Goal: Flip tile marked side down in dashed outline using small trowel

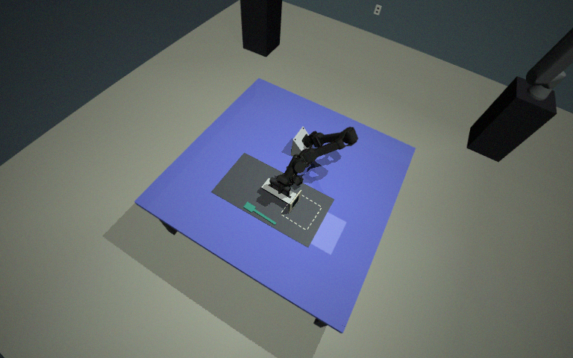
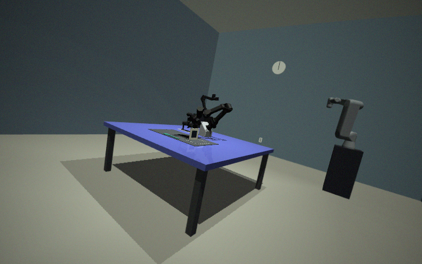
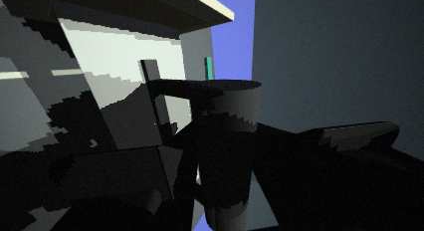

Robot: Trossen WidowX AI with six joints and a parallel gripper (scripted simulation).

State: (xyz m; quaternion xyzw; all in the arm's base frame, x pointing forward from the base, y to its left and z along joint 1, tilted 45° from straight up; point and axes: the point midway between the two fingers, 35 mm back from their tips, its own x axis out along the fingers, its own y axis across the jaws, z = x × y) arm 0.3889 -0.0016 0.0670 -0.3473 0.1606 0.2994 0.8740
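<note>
The small trowel has a flat white blade and a dark handle. My gripper is shut on this handle, with the blade low over the left-middle of the mat. The tile stands nearly upright at the blade's right end, its cream-bordered dark square turned to the right, toward the dashed outline. The tile's lower edge is near the outline's left side. Whether the tile touches the blade is hard to tell.
A green long-handled tool lies on the mat's front part, left of the outline. The mat lies on the blue table. The arm's white base mount stands behind the mat. A pale patch is beside the mat's right end.
</note>
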